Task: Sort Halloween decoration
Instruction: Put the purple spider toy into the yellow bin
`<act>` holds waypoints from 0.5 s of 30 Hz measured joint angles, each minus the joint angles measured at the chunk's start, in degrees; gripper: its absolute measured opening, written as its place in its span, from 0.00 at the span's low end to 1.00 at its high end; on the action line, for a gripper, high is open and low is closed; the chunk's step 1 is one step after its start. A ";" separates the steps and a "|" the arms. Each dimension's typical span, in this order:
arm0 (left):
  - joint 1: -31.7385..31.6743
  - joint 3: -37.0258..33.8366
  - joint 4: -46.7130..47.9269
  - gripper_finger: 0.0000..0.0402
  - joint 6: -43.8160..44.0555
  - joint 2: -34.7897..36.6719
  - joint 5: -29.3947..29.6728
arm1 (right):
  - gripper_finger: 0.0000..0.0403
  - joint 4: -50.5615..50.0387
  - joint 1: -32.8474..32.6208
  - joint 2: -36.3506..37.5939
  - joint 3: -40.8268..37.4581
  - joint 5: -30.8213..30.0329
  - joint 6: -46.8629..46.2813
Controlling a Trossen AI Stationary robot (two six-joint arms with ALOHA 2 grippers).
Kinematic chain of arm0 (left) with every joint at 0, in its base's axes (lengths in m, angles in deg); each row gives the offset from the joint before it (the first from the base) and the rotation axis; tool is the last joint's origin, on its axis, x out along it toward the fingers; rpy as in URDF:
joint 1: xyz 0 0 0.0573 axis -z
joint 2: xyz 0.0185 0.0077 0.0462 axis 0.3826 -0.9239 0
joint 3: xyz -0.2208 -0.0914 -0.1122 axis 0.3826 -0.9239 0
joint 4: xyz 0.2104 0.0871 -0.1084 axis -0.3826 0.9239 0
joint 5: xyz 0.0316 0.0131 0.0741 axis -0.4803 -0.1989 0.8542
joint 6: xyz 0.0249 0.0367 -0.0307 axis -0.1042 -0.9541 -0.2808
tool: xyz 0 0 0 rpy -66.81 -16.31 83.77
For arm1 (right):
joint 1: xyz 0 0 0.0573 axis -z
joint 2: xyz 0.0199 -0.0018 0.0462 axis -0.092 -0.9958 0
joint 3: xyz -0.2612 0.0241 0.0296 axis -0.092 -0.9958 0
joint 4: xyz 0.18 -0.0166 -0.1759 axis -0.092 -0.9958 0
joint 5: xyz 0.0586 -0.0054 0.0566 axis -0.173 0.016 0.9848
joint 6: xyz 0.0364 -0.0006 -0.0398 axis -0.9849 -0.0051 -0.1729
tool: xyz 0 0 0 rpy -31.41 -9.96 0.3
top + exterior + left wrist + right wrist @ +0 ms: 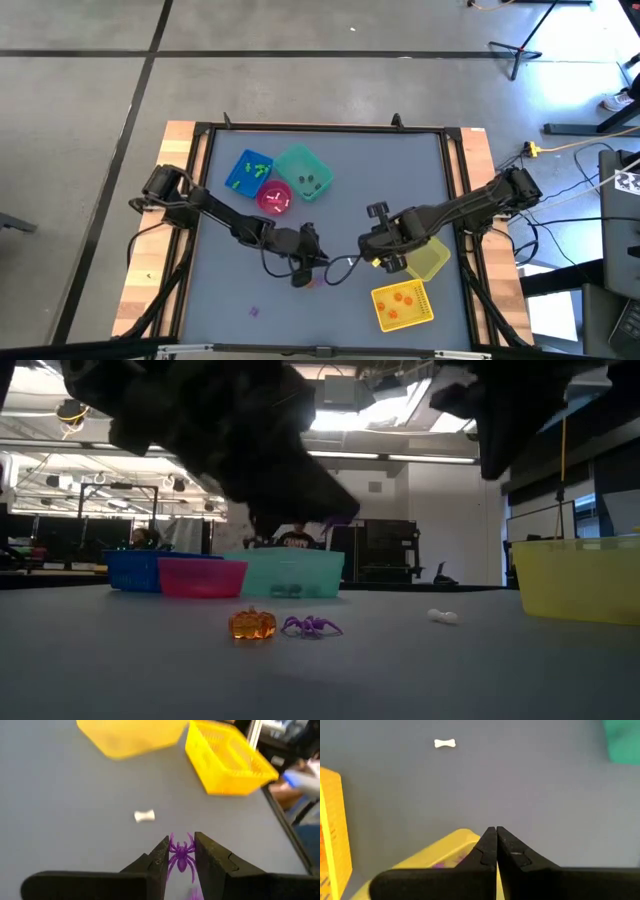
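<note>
A: Nearest item first. A lone purple trinket point(253, 311) lies on the near left of the bench point(330, 170), well apart from everything. Untouched.

B: And the one in hand?

A: The left gripper point(181, 851), near the bench's middle, is pinching a purple spider point(181, 856) by its body, legs sticking out past the fingers. It hangs clear of the surface.

B: How do you rate the handling?

A: My judgement: tiny hard plastic, almost no weight, slick, thin legs that could flex or snag. Take the body, not the legs. A light pinch should do; squeeze harder and it may pop out sideways.

B: What lies loose under it?

A: In the low view, an orange pumpkin point(252, 624) and a second spider point(311, 625) sit just beside each other on the bench. A white bone point(144, 816) lies farther right, alone.

B: Right arm?

A: The right gripper point(496, 845) has its fingers pressed together, holding nothing, hovering just left of the yellow bin point(432, 262) to the right of centre. The yellow basket point(402, 305) with orange pieces sits nearer on that side.

B: Room to move?

A: Far left: blue bin point(248, 172), pink bin point(274, 197), teal bin point(304, 171), clustered close. The far right looks open. The two grippers are near each other; I'd watch that gap.
</note>
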 joint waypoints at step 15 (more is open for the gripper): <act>-4.18 4.24 -17.45 0.17 -5.85 -0.90 9.17 | 0.00 -10.16 -0.04 6.43 5.19 -5.69 2.21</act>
